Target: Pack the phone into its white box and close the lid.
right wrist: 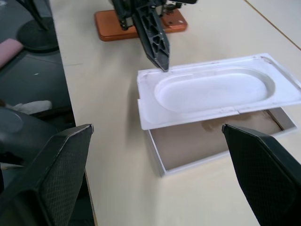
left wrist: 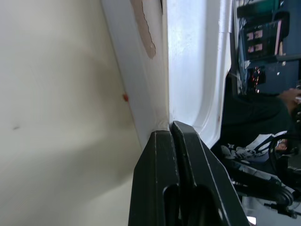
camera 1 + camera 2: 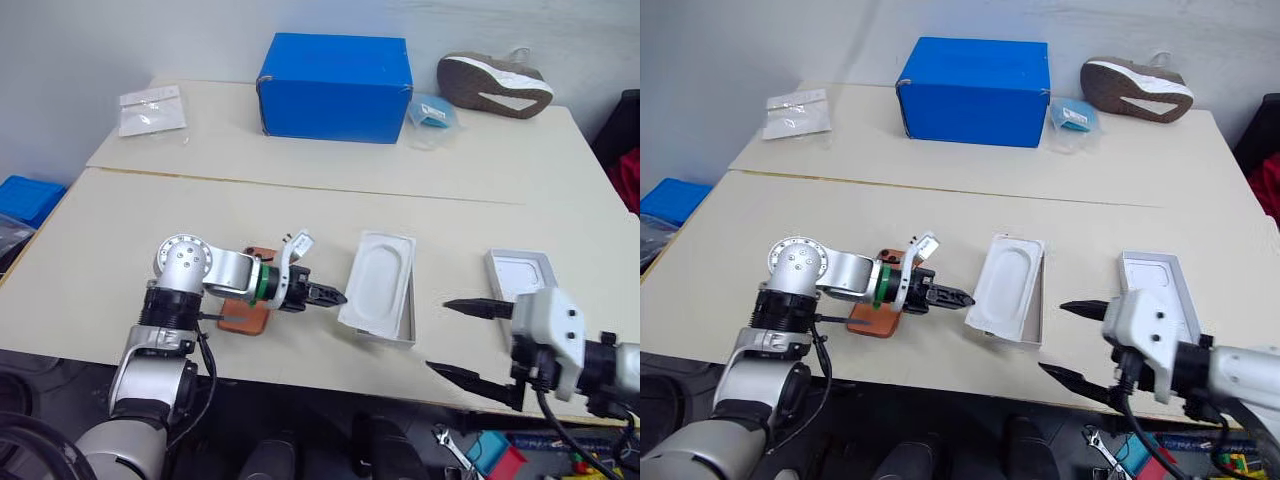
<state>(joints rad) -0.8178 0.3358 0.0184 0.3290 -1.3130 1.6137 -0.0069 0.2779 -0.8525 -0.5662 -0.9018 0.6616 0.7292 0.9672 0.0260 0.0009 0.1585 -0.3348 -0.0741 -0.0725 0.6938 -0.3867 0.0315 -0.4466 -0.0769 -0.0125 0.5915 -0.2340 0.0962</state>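
Phone — the slim orange-copper slab — lies flat on the pale desk under the left arm's wrist, behind the left end effector, whose black fingers are pressed together with their tips at the near edge of a flat white plastic insert with an oval recess. That insert rests askew over the shallow white-rimmed box with a grey-tan floor, just right of the phone. The all-white lid tray with a grey rim sits further right, beside the right end effector, which hovers near the desk's front edge with its fingers spread wide, holding nothing — well apart from the phone
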